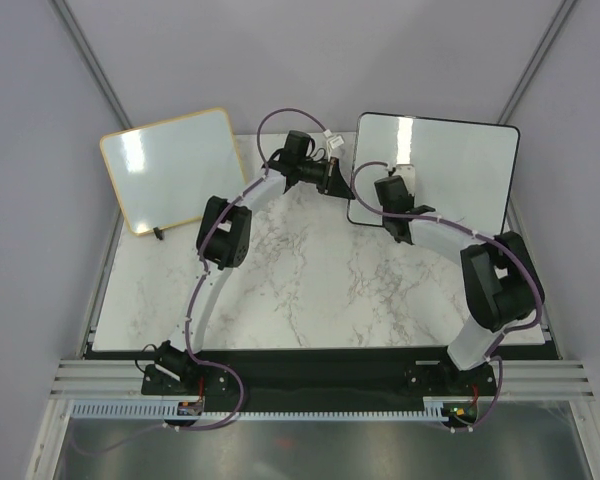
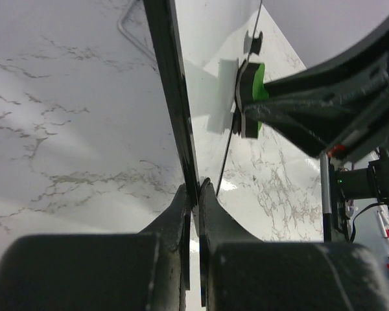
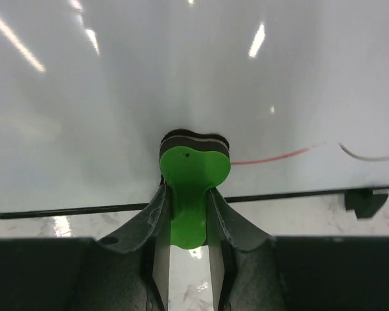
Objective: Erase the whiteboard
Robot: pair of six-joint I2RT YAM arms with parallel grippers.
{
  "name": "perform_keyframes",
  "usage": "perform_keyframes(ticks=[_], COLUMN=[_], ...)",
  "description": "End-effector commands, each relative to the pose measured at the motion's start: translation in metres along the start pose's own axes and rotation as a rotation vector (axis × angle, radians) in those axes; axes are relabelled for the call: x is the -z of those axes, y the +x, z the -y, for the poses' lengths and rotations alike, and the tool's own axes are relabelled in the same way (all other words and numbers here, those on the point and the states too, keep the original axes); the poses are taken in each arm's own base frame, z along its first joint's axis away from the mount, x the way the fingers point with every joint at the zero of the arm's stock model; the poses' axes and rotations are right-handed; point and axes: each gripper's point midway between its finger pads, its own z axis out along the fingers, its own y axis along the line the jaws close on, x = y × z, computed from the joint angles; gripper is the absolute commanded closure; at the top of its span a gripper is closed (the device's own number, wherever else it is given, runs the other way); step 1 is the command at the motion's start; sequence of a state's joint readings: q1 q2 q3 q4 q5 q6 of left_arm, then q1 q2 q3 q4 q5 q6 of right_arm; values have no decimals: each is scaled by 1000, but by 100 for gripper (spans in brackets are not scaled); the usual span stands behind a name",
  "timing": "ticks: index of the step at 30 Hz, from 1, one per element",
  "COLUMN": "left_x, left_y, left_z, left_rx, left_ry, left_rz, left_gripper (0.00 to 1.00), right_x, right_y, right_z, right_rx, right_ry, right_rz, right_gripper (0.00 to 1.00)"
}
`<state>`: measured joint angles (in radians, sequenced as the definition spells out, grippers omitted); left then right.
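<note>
Black-framed whiteboard [image 1: 450, 165] stands propped at the far right of the table [image 1: 310, 290], glossy face toward the arms. A red line [image 3: 272, 157] and a dark stroke [image 3: 369, 155] show near its lower edge. Left gripper [image 2: 196, 194] is clamped on the whiteboard's left edge, one finger on each face. Right gripper [image 3: 189, 194] is closed on a green eraser [image 3: 194, 162]. The eraser's pad touches the whiteboard face just left of the red line. A tan-framed board [image 1: 175, 165] sits at the far left, well apart.
</note>
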<state>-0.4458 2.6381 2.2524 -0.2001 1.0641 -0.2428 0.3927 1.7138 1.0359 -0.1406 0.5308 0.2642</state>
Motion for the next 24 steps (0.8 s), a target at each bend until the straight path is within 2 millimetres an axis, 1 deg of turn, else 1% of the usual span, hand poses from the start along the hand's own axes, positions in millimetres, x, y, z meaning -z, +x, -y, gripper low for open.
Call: perform_keyframes(ticks=[1,3,9,12,13,15,16,17,18,19,21,23,24], left_x=[13,14,13,12,12,12,12,12,12,12,12,12,13], left_y=[-38,-39,-37,-35,-34,-33,-34,-34,-34,-35,-35,-34,-34], left_z=[11,10,12,13,12,11,11,11,11,11,11,11,11], left_rx=[-154,-157,-152,-148,-146,-144,-146,-147,-147,-150,-151,-150,-154], left_ry=[-19,-19,-9,-4,-4,-6,-7,-6,-9,-8,-11,-12,-12], left_rz=[66,66,62,57,56,56,57,56,57,58,59,58,56], left_gripper=[98,98,98,98,98,98,98,98,98,98,98,98,98], right_x=[6,8,5,3,3,3,3,0,1,2,-2,-6,-9], right_y=[30,27,7,-7,-18,-24,-34,-33,-34,-41,-35,-35,-35], right_z=[75,75,43,24,18,5,-2,-8,-20,-29,-46,-49,-46], right_rx=[-9,2,-43,-82,-99,-97,-106,-98,-92,-92,-84,-102,-120], right_ry=[229,215,76,7,-10,-40,-57,-69,-103,-125,-162,-161,-145], right_rz=[-108,-103,-68,-17,18,38,60,55,56,69,48,43,42], right_gripper=[100,100,100,100,100,100,100,100,100,100,100,100,100])
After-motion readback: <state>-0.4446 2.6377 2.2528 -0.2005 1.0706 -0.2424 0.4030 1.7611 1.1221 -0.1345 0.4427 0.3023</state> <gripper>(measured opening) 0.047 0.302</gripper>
